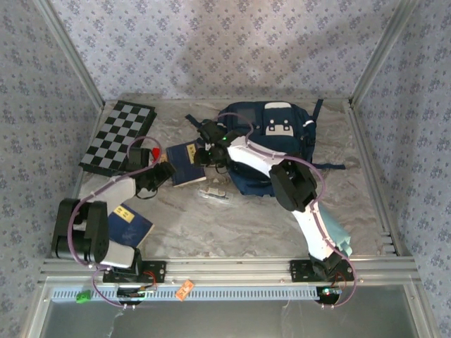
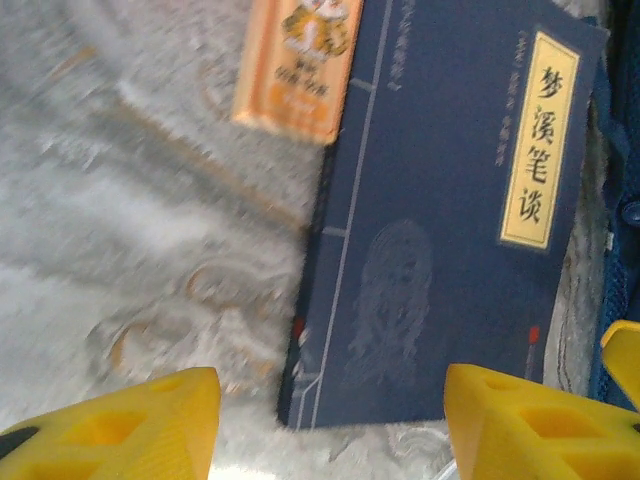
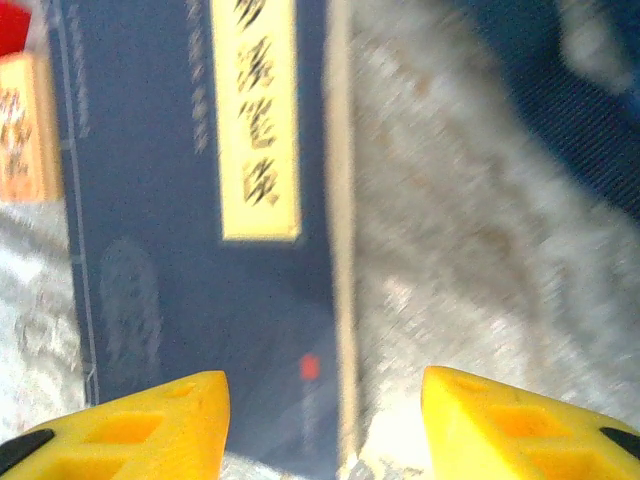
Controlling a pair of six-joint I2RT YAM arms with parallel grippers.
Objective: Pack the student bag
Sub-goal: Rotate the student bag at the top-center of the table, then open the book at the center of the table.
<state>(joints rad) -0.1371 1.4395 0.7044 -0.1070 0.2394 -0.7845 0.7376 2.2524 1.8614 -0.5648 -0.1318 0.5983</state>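
Bag: your navy bag lies flat at the far side of the counter, right of the middle, with its white patches facing up and a dark strap trailing to the right.
Book: a dark blue book with a yellow title strip lies on the counter just left of the bag, between your two hands.
Left hand: your left hand hangs over the book's left side, its yellow fingers spread with nothing between them.
Right hand: your right hand hangs over the same book from the bag's side, also spread and pinching nothing.
Orange card: a small orange card sits right against the book's edge, with something red beside it.
Second book: another blue book lies near the left arm's base, partly under the arm.
Chessboard: the chessboard rests in the far left corner, well apart from the bag.
Small pale thing: an object lies on the counter near the book; it may be a clip, but it is too small for you to tell.
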